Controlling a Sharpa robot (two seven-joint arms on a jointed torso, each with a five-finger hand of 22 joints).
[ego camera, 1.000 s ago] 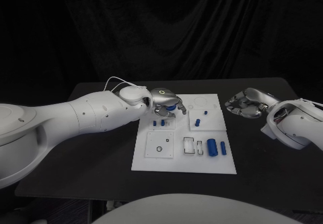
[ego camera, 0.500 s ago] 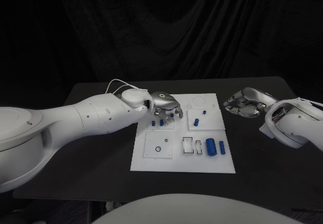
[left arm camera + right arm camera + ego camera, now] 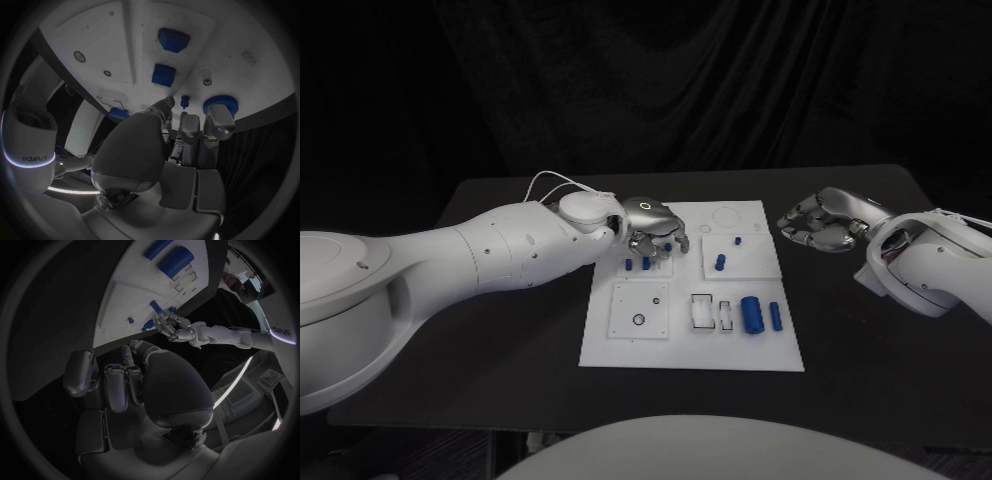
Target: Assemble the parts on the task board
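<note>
The left hand hangs over the far left part of the task board, fingers curled downward above two small blue pegs — whether it holds anything, I cannot tell. Rightward, another blue peg stands on the board, and nearer lie a large blue cylinder and a slim blue rod. The right hand hovers off the board's right edge — fingers curled in, holding nothing.
</note>
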